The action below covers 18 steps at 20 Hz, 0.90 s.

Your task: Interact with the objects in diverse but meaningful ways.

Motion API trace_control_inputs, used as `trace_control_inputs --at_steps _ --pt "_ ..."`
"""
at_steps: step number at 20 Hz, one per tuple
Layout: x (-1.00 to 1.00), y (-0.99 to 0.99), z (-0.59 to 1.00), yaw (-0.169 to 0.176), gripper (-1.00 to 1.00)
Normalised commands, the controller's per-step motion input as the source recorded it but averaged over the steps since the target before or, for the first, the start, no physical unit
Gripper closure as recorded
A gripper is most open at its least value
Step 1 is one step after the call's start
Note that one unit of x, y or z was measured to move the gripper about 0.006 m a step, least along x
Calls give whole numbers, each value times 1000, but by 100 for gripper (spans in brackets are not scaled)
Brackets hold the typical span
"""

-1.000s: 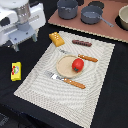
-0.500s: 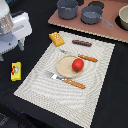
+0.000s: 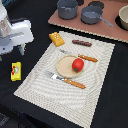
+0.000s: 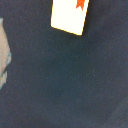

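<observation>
My gripper (image 3: 11, 52) hangs over the black table at the exterior view's left, above and apart from the flat yellow packet (image 3: 16, 71). Its fingers look spread with nothing between them. The packet also shows in the wrist view (image 4: 71, 15), pale with a red mark. The orange-yellow dotted bread block (image 3: 56, 38) lies at the placemat's far left corner. The thin dark-brown sausage (image 3: 82, 43) lies beside it. The red tomato (image 3: 78, 64) sits on a round wooden plate (image 3: 65, 67).
A striped placemat (image 3: 45, 87) covers the middle of the table. A wooden-handled fork (image 3: 66, 80) and a knife (image 3: 82, 56) flank the plate. Grey pots (image 3: 67, 8) (image 3: 92, 14) stand on a brown board (image 3: 107, 30) at the back.
My gripper has shifted toward the exterior view's left, off the placemat's edge. The toy foods, fork and knife have not moved.
</observation>
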Motion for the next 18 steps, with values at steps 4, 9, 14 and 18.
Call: trace_control_inputs --at_steps 4,9,14,18 --pt "168 -241 -259 -2 -100" --pt "237 -190 -191 -8 -100" --pt "187 -198 -170 -4 -100" --pt "162 -173 -202 -1 -100"
